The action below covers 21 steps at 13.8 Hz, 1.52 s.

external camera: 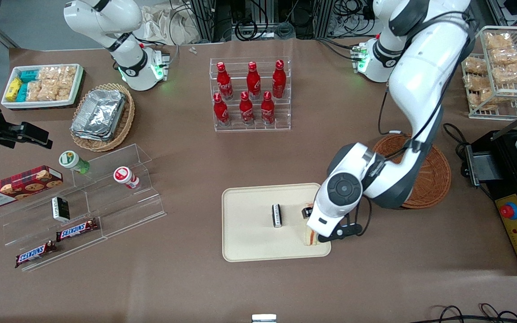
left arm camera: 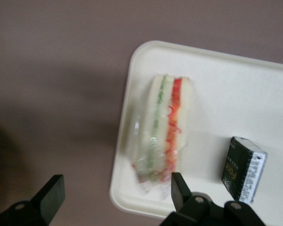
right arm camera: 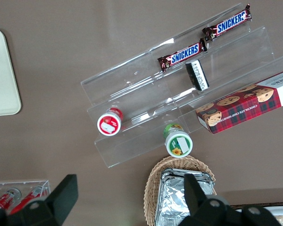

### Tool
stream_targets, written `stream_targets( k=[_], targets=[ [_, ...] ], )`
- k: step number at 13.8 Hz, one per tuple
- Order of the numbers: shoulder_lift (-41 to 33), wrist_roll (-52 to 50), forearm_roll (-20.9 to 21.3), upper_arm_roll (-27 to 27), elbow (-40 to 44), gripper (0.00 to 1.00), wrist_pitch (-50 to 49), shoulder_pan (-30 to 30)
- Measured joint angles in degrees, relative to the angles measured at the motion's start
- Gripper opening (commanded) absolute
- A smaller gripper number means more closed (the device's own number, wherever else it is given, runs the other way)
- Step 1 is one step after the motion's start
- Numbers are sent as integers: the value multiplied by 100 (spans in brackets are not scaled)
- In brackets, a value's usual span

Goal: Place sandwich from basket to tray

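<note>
Bright even overhead light; soft shadows under the arm, and the wrapped sandwich (left arm camera: 161,132) shows slightly blurred.

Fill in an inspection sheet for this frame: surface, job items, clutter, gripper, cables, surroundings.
Surface: brown table.
Job items: sandwich lies on the tray at its edge toward the working arm's end; basket holds nothing that can be seen.
Clutter: small dark packet on the tray beside the sandwich; bottle rack, snack bars, cookie box.
Gripper: gripper open above the sandwich, fingers apart, not touching it.
Cables: bundles along the table edge farthest from the front camera.
Surroundings: wire rack of snacks.
</note>
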Motion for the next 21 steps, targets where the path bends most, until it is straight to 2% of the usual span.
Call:
stream_targets(
  k=[3, 6, 8, 10, 12, 14, 17, 19, 21],
  targets=[
    [-785, 284, -68, -22, -111, 100, -358, 536],
    [-1686, 1629, -808, -2, -812, 100, -444, 1390],
    [-2424, 2631, -1390, 620, -1478, 100, -442, 1439],
    [-3196, 3745, -1874, 1460, -2194, 100, -422, 1258],
    [-3991, 4663, -2094, 2232, -3026, 100, -184, 1070],
    [-4673, 5437, -2140, 2739, -3902, 100, 184, 1025],
    [-4914, 5722, -2148, 2968, -4291, 100, 422, 1013],
    [-4682, 5598, -2123, 2754, -3894, 100, 268, 953],
    [-4266, 5378, -2059, 2554, -3055, 100, -483, 888]
  ],
)
